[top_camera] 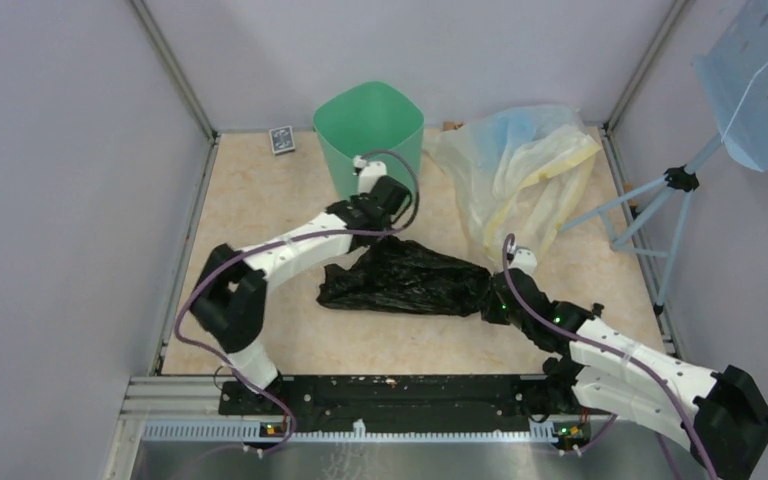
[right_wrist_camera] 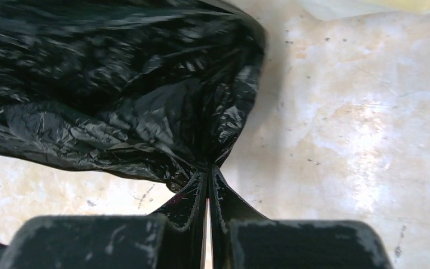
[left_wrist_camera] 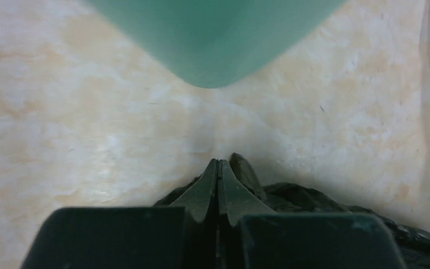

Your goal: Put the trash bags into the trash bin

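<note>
At frame centre, the black trash bag (top_camera: 405, 278) is pinched at opposite ends by the clenched left gripper (left_wrist_camera: 218, 163) and right gripper (right_wrist_camera: 208, 168), seemingly for lifting into the trash bin (top_camera: 368, 135) above.

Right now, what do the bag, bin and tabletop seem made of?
The bag looks like thin glossy plastic film: fine crinkles, sharp highlights. The bin seems moulded plastic: smooth, even mint-green walls. The tabletop is beige and marbled, perhaps laminate; unclear.

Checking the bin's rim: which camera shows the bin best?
Top external: most of the bin shows, open rim included. Left wrist catches only a blurred green corner; right wrist shows none of it.
</note>
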{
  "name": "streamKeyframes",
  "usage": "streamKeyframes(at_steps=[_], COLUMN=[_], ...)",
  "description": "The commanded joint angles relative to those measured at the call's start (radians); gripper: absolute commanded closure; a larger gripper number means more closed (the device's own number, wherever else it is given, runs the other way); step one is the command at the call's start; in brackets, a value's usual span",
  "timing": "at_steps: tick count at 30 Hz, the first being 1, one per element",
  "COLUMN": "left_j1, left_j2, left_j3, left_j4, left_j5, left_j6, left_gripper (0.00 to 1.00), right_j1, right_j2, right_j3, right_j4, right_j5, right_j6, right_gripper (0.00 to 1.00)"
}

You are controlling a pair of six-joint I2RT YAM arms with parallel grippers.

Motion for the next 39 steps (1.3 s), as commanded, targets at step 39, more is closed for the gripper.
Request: streamKeyframes(at_steps=[39], left_j1=[0.33], left_j2=[-0.777], left_j3=[-0.089], left_j4=[0.175], left_j5=[0.935], left_j6=[-0.095], left_gripper=[1.0], right_j1=[-0.367], right_j2=[0.433], right_j3=[0.613], right_j4=[0.09], right_j5=[-0.337], right_j6=[-0.248], right_gripper=[0.94])
